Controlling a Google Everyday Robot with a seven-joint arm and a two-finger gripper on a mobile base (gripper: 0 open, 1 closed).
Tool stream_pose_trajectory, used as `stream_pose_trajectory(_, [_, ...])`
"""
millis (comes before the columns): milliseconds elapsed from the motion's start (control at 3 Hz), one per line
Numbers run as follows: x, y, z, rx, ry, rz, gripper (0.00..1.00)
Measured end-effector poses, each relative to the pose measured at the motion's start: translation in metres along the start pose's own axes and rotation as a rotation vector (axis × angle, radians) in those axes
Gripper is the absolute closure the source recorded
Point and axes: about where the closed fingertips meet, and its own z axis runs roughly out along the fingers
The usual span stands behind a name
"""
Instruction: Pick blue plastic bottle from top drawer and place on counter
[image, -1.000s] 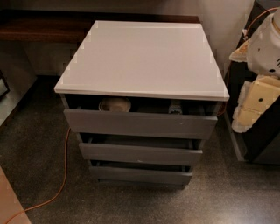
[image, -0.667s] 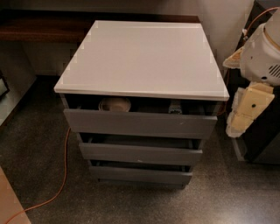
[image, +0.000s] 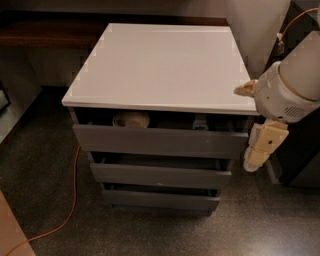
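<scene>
The white counter (image: 160, 65) tops a grey drawer cabinet in the middle of the camera view. Beneath it the top drawer (image: 160, 142) stands partly pulled out. Inside, right of centre, only the upper part of the blue plastic bottle (image: 200, 121) shows above the drawer front, and the rest is hidden. My gripper (image: 252, 161) hangs pointing down beside the cabinet's right front corner, level with the top drawer's front. It is outside the drawer and touches nothing.
A round pale bowl (image: 131, 119) sits in the drawer's left half. Two more grey drawers (image: 160, 175) lie below, slightly pulled out. An orange cable (image: 75, 192) runs over the floor at left. A dark wooden shelf (image: 45, 32) is at back left, and dark furniture (image: 300, 155) stands close on the right.
My arm and gripper have swung left and slightly down, closer to the cabinet's right front corner. The drawers and their contents have not moved.
</scene>
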Motion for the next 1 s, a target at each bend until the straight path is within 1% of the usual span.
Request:
stream_pose_trajectory(333, [0.005, -0.002, 0.052, -0.018, -0.038, -0.122, 0.00])
stream_pose_trajectory(667, [0.010, -0.001, 0.087, -0.022, -0.063, -0.187, 0.00])
stream_pose_trajectory(1000, [0.010, -0.005, 0.115, 0.014, -0.075, -0.224, 0.00])
